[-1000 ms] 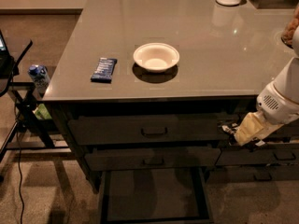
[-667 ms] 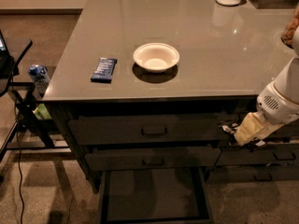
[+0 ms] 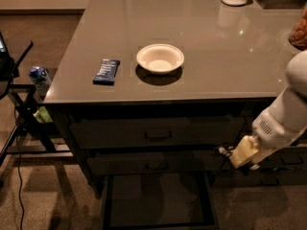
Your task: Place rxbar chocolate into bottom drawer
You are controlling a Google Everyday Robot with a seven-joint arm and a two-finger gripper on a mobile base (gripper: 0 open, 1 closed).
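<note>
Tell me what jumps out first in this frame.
The white bowl sits in the middle of the countertop, with a blue-wrapped bar to its left. Below, the bottom drawer is pulled open, dark inside. The gripper hangs at the right, level with the middle drawer.

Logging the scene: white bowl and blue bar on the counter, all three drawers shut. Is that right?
Not all three. The camera view shows the bottom drawer pulled open; the two drawers above are shut. The white bowl and blue bar do lie on the counter. The gripper is by the middle drawer's right end.
</note>
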